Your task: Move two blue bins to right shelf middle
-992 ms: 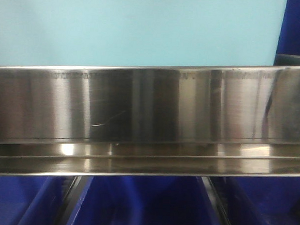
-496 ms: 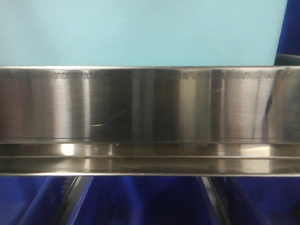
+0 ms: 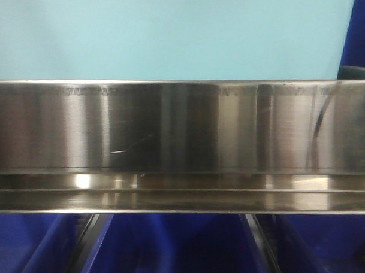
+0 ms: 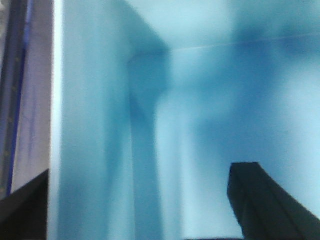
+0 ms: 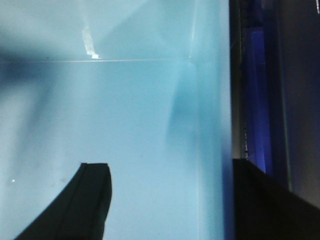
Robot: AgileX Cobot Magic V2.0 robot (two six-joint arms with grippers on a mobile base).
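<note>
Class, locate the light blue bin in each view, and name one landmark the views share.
Front view: light blue bin fills the top, above the steel rail.
Left wrist: its inside fills nearly the whole frame.
Right wrist: its inside fills left and centre.
Shared landmark: dark blue bins, front view bottom, right wrist right edge; left wrist unclear.

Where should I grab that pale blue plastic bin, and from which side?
Take the pale blue plastic bin by its thin, straight side walls, coming in over the open rim, one finger inside and one outside. The left claw and right claw straddle opposite walls that way, both open.
</note>
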